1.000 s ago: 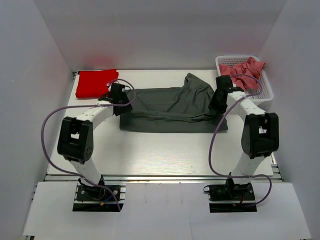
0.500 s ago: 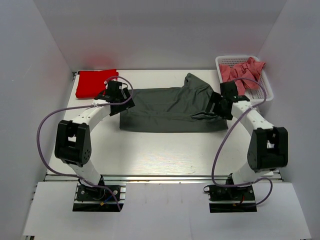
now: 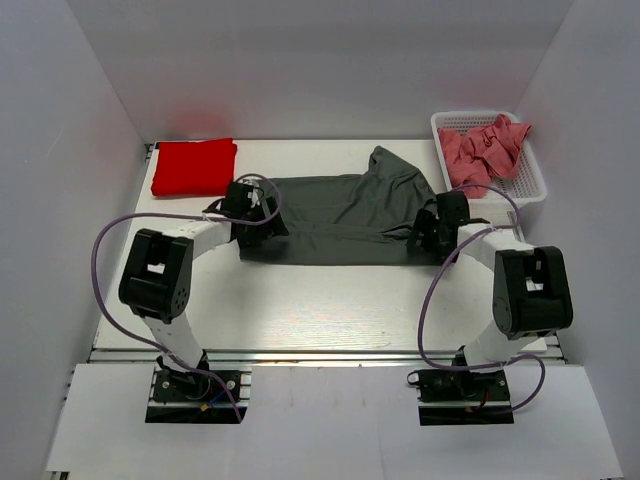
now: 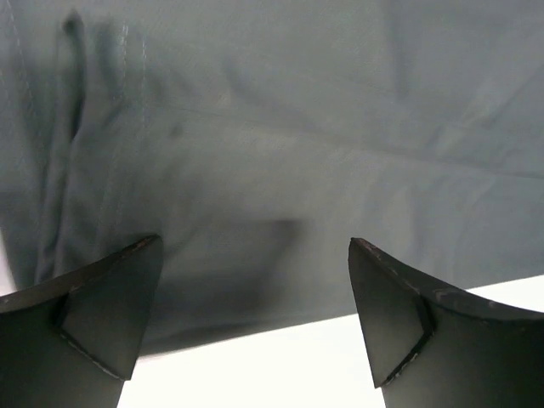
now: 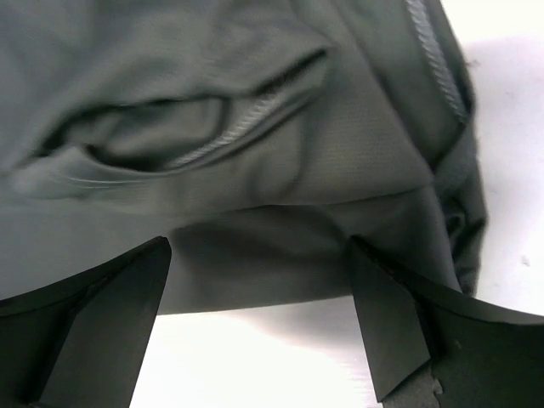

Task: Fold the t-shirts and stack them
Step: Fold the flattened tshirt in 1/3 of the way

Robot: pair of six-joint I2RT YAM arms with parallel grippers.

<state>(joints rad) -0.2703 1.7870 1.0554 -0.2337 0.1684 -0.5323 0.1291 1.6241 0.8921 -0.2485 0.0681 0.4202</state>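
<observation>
Both gape over dark grey t-shirt [image 3: 340, 210]: left gripper [image 4: 255, 245]; right gripper [image 5: 259, 242].

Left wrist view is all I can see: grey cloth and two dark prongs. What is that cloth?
Observer: A dark grey t-shirt, spread across the table and rumpled at its far right corner.
Visitor: Is it the only shirt?
Observer: No. A red t-shirt lies folded flat at the far left corner.
Visitor: Any others?
Observer: Crumpled pink t-shirts sit in a white basket at the far right.
</observation>
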